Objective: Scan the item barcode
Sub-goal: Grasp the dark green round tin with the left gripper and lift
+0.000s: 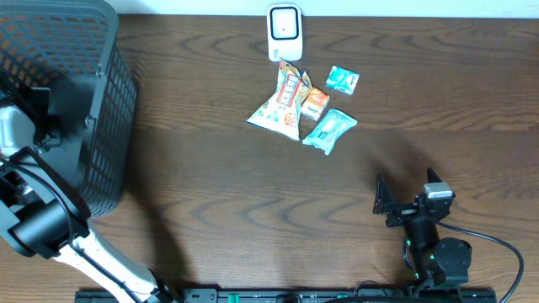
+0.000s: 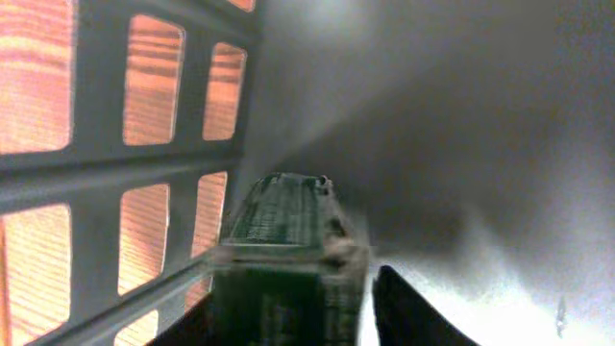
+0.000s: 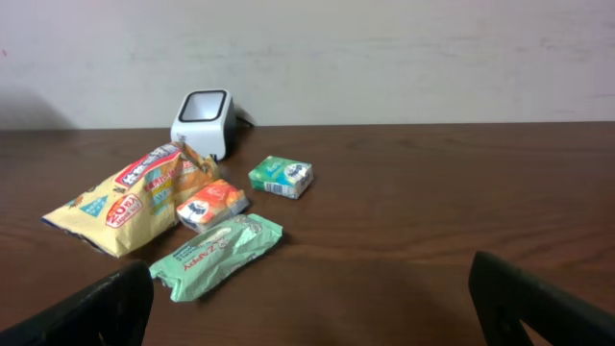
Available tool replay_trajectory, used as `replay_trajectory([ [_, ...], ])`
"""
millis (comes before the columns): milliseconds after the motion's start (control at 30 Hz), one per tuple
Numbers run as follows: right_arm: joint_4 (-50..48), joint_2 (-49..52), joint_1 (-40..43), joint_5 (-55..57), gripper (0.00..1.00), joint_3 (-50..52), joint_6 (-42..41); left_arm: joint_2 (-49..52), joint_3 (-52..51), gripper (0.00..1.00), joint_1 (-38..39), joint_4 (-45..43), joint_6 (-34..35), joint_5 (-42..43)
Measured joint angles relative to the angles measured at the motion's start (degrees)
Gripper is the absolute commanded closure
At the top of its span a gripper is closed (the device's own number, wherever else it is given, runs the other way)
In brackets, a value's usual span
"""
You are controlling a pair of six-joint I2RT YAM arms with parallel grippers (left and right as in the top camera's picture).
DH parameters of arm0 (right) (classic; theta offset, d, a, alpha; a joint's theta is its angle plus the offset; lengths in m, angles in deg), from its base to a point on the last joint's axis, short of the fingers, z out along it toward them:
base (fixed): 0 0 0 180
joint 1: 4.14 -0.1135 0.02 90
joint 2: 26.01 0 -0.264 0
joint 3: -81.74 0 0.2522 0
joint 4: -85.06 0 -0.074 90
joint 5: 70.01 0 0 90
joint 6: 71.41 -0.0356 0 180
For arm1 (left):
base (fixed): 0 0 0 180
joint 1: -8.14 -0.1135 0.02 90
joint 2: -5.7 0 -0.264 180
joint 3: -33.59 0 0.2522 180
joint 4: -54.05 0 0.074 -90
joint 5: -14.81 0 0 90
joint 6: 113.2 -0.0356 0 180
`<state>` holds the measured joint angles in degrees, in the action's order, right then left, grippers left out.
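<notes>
while basket (image 1: 93, 101) walls enclose the left hand (image 2: 288, 317), snacks (image 1: 290, 105) crowd the scanner (image 1: 285, 32).

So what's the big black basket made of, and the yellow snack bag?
The basket looks like hard matte plastic: its walls are a stiff grid of moulded holes. The yellow snack bag seems to be thin shiny plastic film, since it's crinkled, printed all over and catches the light. I can't be sure without touching them.

Dark green box (image 2: 288, 259) between the left gripper (image 2: 307, 308) fingers, beside the basket's lattice wall (image 2: 96, 163); wood visible through openings.
</notes>
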<state>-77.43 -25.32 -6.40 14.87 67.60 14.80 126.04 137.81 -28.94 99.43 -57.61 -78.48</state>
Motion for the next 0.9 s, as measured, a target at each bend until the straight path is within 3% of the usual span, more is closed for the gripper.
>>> replay_trajectory([
  [67,0.00,0.00,0.00,0.00,0.01,0.00,0.00,0.00,0.00,0.77,0.00,-0.04,1.01,0.02],
  [133,0.00,0.00,0.00,0.00,0.01,0.00,0.00,0.00,0.00,0.80,0.00,-0.07,2.43,0.00],
  [467,0.00,0.00,0.00,0.00,0.01,0.00,0.00,-5.55,-0.13,0.80,0.00,-0.11,8.94,1.81],
  [700,-0.04,0.00,0.00,0.00,0.01,0.00,0.00,-18.51,-0.13,0.80,0.02,-1.86,14.69,12.02],
  [900,-0.04,0.00,0.00,0.00,0.01,0.00,0.00,-30.08,-0.13,0.80,0.42,-7.96,26.62,24.83],
])
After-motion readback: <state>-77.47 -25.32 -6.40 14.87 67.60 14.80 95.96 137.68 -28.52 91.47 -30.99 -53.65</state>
